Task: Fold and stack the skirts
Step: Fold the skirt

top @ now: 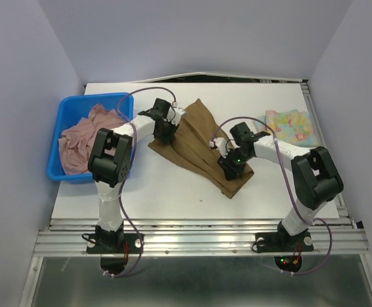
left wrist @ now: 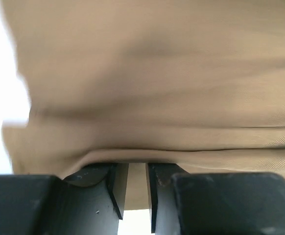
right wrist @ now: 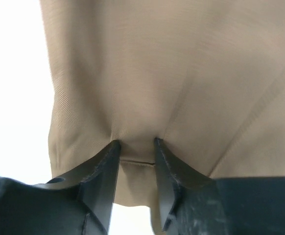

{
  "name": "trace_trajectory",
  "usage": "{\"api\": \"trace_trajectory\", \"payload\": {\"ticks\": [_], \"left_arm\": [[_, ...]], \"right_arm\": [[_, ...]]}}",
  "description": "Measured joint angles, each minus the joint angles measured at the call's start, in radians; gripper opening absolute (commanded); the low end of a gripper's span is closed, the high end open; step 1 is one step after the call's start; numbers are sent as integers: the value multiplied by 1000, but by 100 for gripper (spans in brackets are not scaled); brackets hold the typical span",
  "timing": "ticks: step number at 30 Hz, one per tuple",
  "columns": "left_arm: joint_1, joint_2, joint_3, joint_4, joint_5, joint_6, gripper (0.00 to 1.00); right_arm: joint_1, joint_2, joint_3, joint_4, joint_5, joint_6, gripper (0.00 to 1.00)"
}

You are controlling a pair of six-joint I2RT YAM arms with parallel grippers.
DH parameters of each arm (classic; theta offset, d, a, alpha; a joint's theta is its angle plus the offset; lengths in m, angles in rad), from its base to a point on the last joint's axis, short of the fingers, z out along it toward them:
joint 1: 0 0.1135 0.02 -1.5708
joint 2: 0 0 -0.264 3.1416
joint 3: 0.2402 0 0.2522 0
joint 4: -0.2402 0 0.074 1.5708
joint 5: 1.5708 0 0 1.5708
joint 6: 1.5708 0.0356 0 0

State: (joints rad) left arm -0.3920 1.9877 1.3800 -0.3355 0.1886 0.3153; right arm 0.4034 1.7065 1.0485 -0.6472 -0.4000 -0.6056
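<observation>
The brown pleated skirt (top: 199, 144) lies diagonally across the middle of the table, partly folded. My left gripper (top: 167, 131) is at its upper left edge. In the left wrist view the skirt (left wrist: 157, 73) fills the frame, and that gripper (left wrist: 137, 169) is slightly open over a fold of it. My right gripper (top: 227, 167) sits at the skirt's lower right end. The right wrist view shows the same cloth (right wrist: 157, 63) puckered where this gripper's open fingertips press into it. The dusty pink skirt (top: 84, 137) is crumpled in the bin. The yellow-blue flowered skirt (top: 291, 125) lies folded at the far right.
A blue plastic bin (top: 55, 160) stands at the table's left edge. The white table (top: 173, 192) is walled at the back and sides. A metal rail with both arm bases runs along the near edge.
</observation>
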Motion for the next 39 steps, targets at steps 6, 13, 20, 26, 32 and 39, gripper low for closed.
{"api": "trace_trajectory", "payload": {"ticks": [6, 13, 20, 26, 32, 39], "left_arm": [[53, 113, 220, -1, 4, -20, 57], [79, -157, 58, 93, 124, -153, 38], [75, -496, -307, 232, 231, -398, 16], [73, -473, -484, 287, 302, -519, 10], [73, -383, -465, 344, 352, -562, 6], [73, -150, -329, 350, 341, -561, 0]], "right_arm": [[78, 10, 2, 36, -107, 263, 48], [80, -26, 13, 154, -94, 526, 47], [89, -137, 54, 239, -91, 660, 41], [157, -121, 63, 228, -108, 643, 39], [221, -74, 29, 216, -121, 560, 36], [220, 3, -71, 210, -126, 516, 31]]}}
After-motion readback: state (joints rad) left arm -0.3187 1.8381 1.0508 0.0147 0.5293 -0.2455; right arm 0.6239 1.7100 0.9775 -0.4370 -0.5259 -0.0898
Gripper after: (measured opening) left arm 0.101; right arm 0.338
